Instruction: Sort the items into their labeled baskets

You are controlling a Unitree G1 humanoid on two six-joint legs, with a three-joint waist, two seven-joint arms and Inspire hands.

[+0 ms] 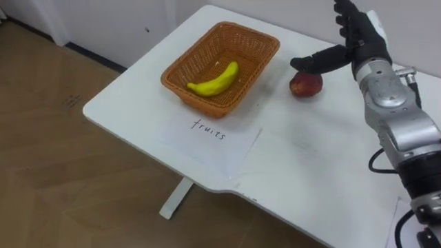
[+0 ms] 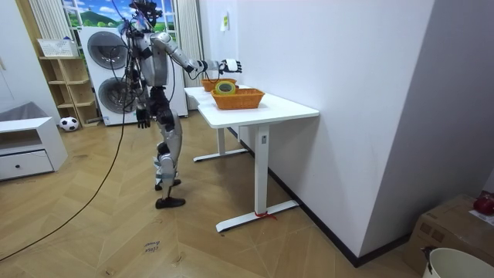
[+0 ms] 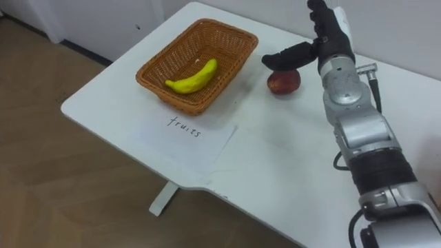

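Observation:
A brown wicker basket (image 1: 176,67) stands at the far left of the white table (image 1: 310,165), with a yellow banana (image 1: 215,81) lying in it. A paper sheet (image 1: 210,134) with a handwritten word lies in front of the basket. To the basket's right, a red apple (image 1: 306,85) rests on the table. My right hand (image 1: 358,41) hovers over the apple, open, its fingers pointing forward and its thumb stretched across the apple's top. In the room view I stand at the table's long side with the right arm reaching out, and my left hand (image 2: 143,118) hangs at my side.
A second wicker basket (image 2: 241,98) holding a round greenish thing stands nearer the room view's right on the table. The corner of another paper sheet (image 1: 401,219) lies at the lower right. The table edge runs along the left, with wooden floor below. A wall lies beyond the table.

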